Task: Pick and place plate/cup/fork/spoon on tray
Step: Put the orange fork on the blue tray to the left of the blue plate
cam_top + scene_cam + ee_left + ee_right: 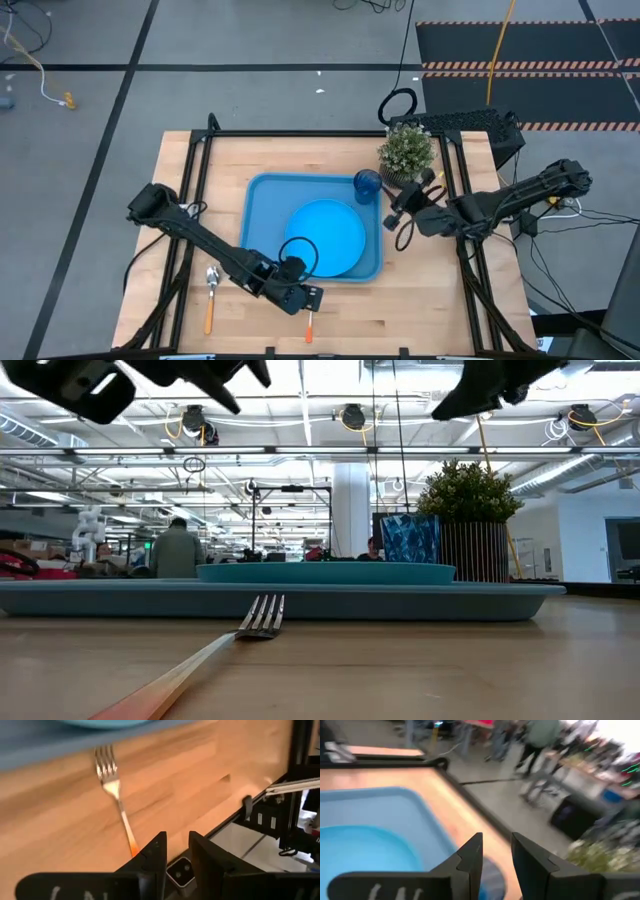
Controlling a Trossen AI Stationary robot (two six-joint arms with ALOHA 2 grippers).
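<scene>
The left hand [308, 297] is hovering well above the small silver-tined fork [114, 790], fingers slightly apart, gripping nothing. The fork is lying on the pale wooden surface [420, 300] just outside the light-blue rectangular tray [262, 200], tines pointing at it. The right hand [400, 212] is waiting by the tray's far corner, empty. People are moving about the workshop behind.

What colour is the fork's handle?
Orange-red, fading into the silver metal neck; the fork shows best in the left wrist view.
</scene>
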